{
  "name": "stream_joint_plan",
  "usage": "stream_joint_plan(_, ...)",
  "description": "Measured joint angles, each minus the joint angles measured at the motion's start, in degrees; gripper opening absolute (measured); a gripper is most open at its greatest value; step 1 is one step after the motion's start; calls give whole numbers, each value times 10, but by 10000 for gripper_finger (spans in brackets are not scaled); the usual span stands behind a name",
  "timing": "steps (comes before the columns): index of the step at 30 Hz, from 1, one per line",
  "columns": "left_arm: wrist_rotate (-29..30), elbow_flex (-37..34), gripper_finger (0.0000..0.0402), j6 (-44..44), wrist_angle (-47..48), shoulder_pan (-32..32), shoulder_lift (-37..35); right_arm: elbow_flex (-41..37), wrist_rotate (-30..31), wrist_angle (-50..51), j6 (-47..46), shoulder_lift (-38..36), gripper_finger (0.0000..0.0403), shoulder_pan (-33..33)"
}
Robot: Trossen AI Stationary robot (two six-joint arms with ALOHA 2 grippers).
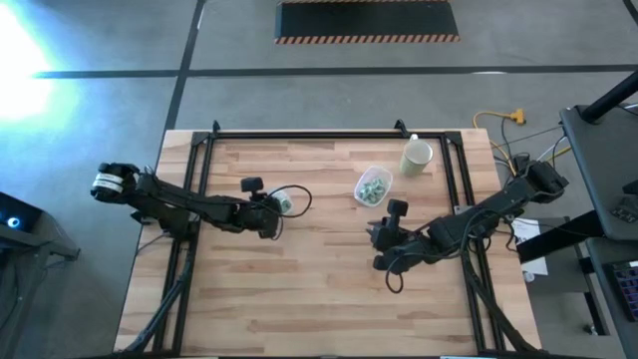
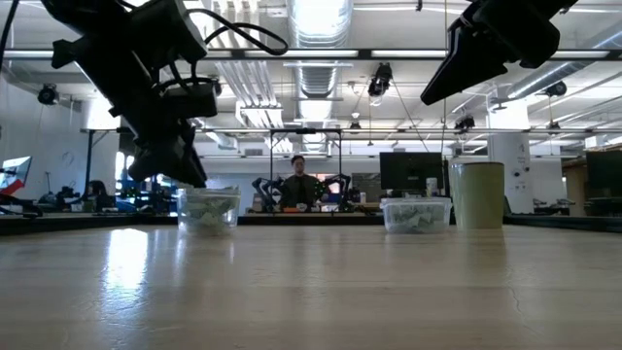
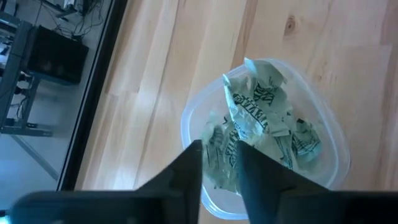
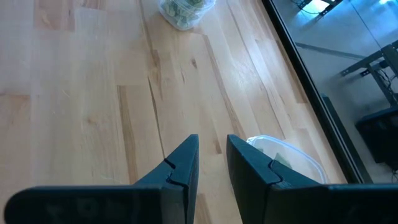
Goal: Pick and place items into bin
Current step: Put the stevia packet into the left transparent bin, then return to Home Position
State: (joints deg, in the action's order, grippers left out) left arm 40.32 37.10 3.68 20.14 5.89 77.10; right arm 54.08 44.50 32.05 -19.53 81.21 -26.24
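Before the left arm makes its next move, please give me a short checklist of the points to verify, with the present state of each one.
1. Left tool is over the round clear plastic tub that holds the small green-and-white wrapped pieces: ok.
2. A piece is gripped by the left tool: cannot tell.
3. The second clear plastic tub stands upright with pieces inside: ok.
4. The tall cream-coloured cup is upright, beside the second tub and away from both arms: ok.
5. Right tool is open, empty, above the bare wooden table and apart from the left arm: ok.
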Motion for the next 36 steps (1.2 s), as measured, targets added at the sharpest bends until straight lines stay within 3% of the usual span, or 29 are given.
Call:
stream_joint_plan(5, 6, 1, 129, 3, 3, 0, 0, 0, 0, 0, 0, 0, 72, 0)
stream_joint_plan(9, 29, 11, 153, 3, 3, 1, -9, 0, 0, 0, 0, 0, 72, 0)
stream_joint_plan(14, 33, 10, 154, 13, 4, 3, -43, -1, 0, 0, 0, 0, 72, 0)
stream_joint_plan(23, -26, 7, 154, 81, 94, 27, -119, -5, 1, -4, 12, 0, 73, 0)
stream_joint_plan(28, -75, 7, 154, 44, 61, 72, -180, 0, 5, -84, 127, 0, 73, 0)
stream_joint_plan(33, -69, -2, 154, -45, -10, 125, -250, 20, 6, -103, 179, -1, 73, -8)
stream_joint_plan(36, -31, -4, 154, -74, -48, 136, -298, 22, 29, -100, 179, -11, 73, -8)
